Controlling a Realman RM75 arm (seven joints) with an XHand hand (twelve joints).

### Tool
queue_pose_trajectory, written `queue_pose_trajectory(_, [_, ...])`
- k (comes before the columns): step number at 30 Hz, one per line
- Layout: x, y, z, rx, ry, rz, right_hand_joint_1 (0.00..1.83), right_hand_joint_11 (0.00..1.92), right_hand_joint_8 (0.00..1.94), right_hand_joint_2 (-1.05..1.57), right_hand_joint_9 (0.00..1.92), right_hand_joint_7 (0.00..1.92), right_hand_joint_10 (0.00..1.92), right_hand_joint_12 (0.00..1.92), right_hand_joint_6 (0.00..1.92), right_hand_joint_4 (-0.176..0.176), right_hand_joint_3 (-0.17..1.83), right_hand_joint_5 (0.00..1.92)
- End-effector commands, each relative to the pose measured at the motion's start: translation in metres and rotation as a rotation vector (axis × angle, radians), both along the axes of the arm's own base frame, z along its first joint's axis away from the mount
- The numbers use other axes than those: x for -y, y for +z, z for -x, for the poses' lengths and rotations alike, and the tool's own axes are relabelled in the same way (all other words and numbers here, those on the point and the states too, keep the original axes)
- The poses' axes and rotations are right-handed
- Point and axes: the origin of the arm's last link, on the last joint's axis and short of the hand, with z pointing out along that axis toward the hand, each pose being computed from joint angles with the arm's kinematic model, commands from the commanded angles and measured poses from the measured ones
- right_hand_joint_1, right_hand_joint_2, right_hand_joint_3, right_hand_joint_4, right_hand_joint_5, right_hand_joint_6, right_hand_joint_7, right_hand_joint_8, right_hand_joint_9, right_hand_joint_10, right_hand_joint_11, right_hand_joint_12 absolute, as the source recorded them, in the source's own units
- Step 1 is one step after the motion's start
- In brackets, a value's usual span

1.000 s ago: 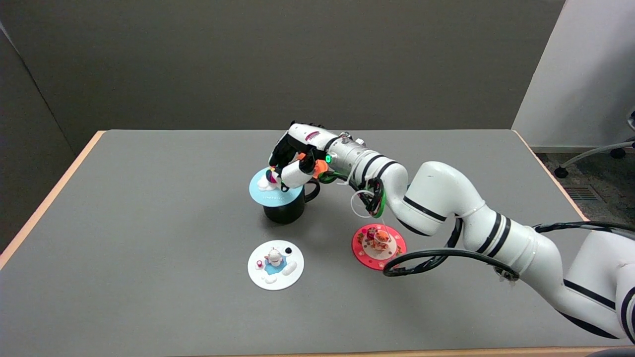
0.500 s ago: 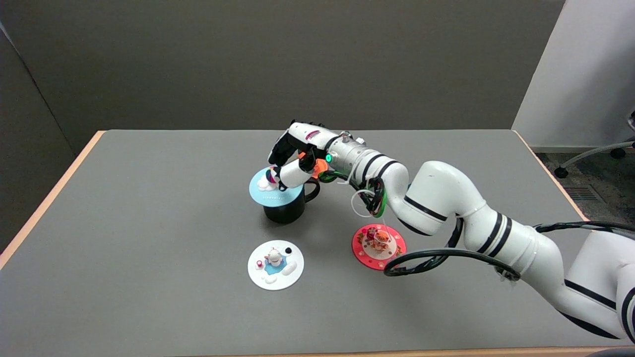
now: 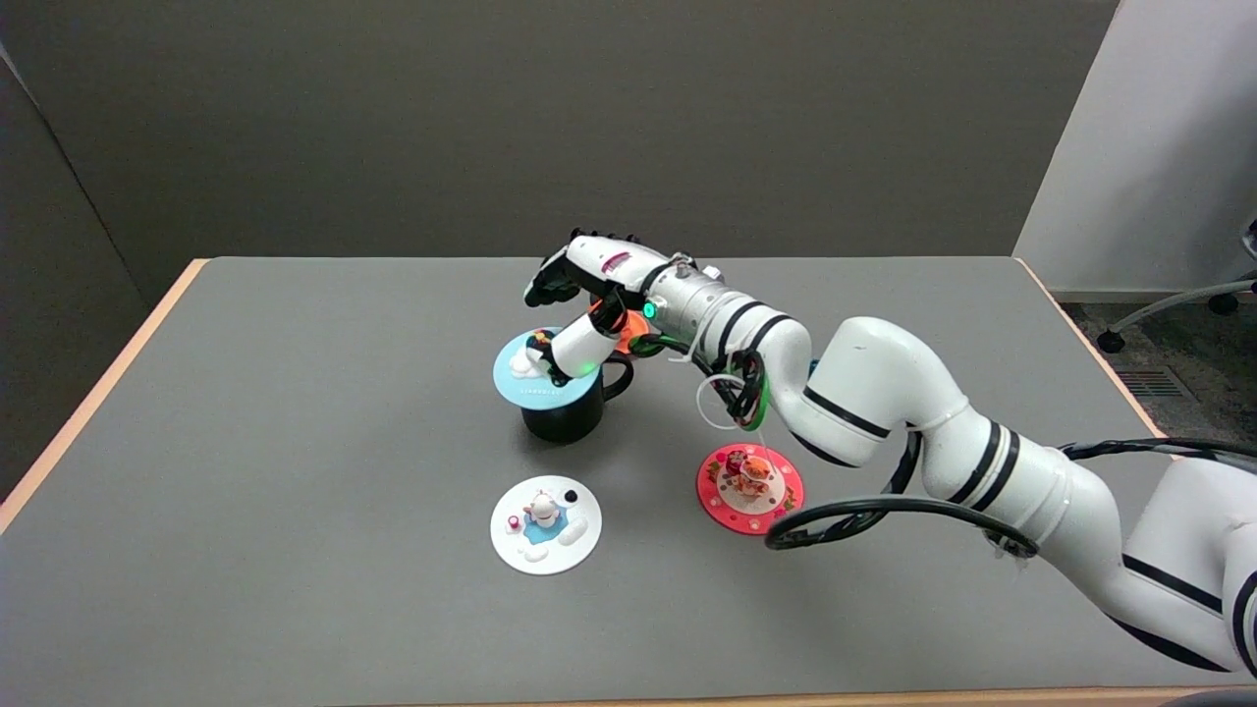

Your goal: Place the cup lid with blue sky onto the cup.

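The sky-blue cup lid (image 3: 546, 375) is a flat round disc, pale blue on top, with a small raised figure near its far-left part: white cloud-like shapes and a dark, multicoloured bit on top. It lies flat across the mouth of the black cup (image 3: 567, 413), directly under the robot hand (image 3: 579, 309), and overhangs the rim all round; the cup's handle points toward the arm. The robot hand hovers over the lid with its fingers spread: the dark fingers (image 3: 546, 284) are raised clear above the lid's far edge, while the thumb reaches down beside the little figure, and I cannot tell whether it touches it. Nothing is held. On the near side of the robot hand, well apart, lies a white lid (image 3: 545, 525) with a blue patch and a tiny figure; near and to the arm's side lies a red lid (image 3: 748, 488) with an orange figure, partly under a black cable loop. The table (image 3: 295, 442) is matte grey with a light wooden edge. Behind it stands a dark grey wall; a white panel and a chair's wheeled base show beyond the arm's side.
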Motion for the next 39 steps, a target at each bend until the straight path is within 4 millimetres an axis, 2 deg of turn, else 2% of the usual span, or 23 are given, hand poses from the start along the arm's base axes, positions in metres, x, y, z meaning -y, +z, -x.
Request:
queue_pose_trajectory(1, [-0.010, -0.009, -0.023, -0.111, 0.120, -0.049, 0.79, 0.27, 0.19, 0.42, 0.56, 0.65, 0.22, 0.23, 0.21, -0.143, 1.00, 0.63])
queue_pose_trajectory(7, [-0.013, -0.014, -0.020, -0.193, 0.148, -0.072, 0.79, 0.27, 0.20, 0.45, 0.57, 0.69, 0.22, 0.23, 0.22, -0.153, 0.98, 0.67])
queue_pose_trajectory(12, [-0.013, -0.024, -0.008, -0.405, 0.211, -0.149, 0.80, 0.26, 0.20, 0.45, 0.57, 0.70, 0.22, 0.22, 0.22, -0.157, 0.96, 0.68])
queue_pose_trajectory(14, [-0.010, -0.022, -0.002, -0.431, 0.199, -0.150, 0.81, 0.26, 0.21, 0.45, 0.56, 0.69, 0.21, 0.22, 0.22, -0.155, 0.95, 0.67])
queue_pose_trajectory(25, [0.007, -0.011, 0.017, -0.465, 0.164, -0.139, 0.82, 0.23, 0.20, 0.45, 0.52, 0.66, 0.21, 0.20, 0.22, -0.130, 0.95, 0.67])
queue_pose_trajectory(33, [0.013, -0.006, 0.019, -0.465, 0.156, -0.128, 0.83, 0.23, 0.21, 0.46, 0.52, 0.68, 0.20, 0.19, 0.22, -0.122, 0.93, 0.67])
queue_pose_trajectory(36, [0.014, -0.004, 0.019, -0.467, 0.158, -0.127, 0.75, 0.21, 0.25, 0.54, 0.52, 0.70, 0.23, 0.22, 0.25, -0.107, 0.94, 0.69])
queue_pose_trajectory(38, [0.014, -0.004, 0.017, -0.464, 0.162, -0.124, 0.77, 0.23, 0.39, 0.58, 0.50, 0.68, 0.26, 0.20, 0.30, -0.099, 0.91, 0.72])
queue_pose_trajectory(39, [0.014, -0.003, 0.016, -0.464, 0.163, -0.123, 0.86, 0.26, 0.42, 0.59, 0.51, 0.67, 0.26, 0.16, 0.30, -0.105, 0.82, 0.74])
